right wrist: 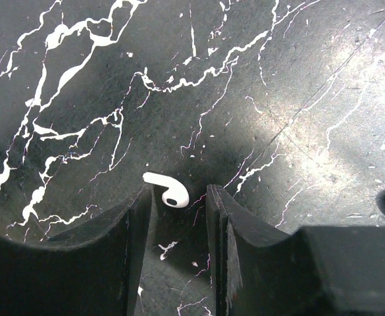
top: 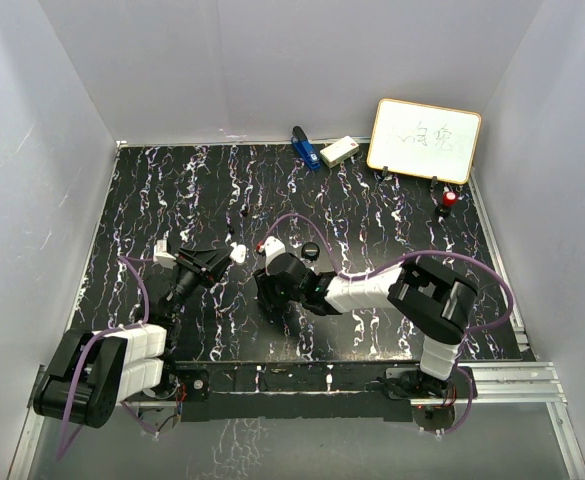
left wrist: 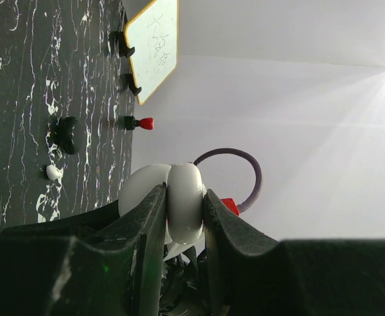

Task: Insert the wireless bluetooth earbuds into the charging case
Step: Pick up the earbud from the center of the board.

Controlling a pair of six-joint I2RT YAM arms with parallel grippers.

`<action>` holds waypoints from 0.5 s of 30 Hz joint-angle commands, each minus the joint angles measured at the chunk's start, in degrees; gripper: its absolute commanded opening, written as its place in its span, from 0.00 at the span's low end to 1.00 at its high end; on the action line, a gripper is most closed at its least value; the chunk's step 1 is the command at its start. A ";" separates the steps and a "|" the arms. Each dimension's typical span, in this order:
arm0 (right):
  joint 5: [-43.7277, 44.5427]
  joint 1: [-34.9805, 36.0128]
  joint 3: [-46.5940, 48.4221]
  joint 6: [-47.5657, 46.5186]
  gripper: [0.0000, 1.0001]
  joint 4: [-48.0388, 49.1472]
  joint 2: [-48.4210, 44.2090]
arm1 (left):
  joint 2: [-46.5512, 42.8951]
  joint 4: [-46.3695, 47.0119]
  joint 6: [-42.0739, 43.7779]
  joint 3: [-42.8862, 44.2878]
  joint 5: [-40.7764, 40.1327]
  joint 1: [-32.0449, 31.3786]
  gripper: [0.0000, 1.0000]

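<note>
One earbud (right wrist: 167,191) is lying on the bench (right wrist: 297,79) near its middle, between the tips of the right fingers (right wrist: 245,257), which are standing partly open around it, not yet pinching. Just left, the left fingers (left wrist: 146,250) are squeezing tight on the white charging case (left wrist: 185,204). A second earbud (left wrist: 52,172) is lying near a small black round object (left wrist: 67,135).

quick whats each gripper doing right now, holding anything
left gripper: shut on the white charging case.
right gripper: open, jaws on either side of an earbud lying on the table, not gripping it yet.
</note>
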 commanded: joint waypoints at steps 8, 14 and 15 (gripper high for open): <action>2.39 0.77 1.91 -0.23 0.30 -0.79 1.54 | 0.51 3.02 -0.03 -0.34 0.76 0.39 0.00; 3.26 1.25 2.24 -0.41 0.21 -1.46 1.93 | 0.49 2.95 -0.04 -0.51 0.80 0.48 0.00; 3.35 1.26 2.22 -0.41 0.19 -1.54 1.96 | 0.49 2.98 -0.04 -0.55 0.80 0.49 0.00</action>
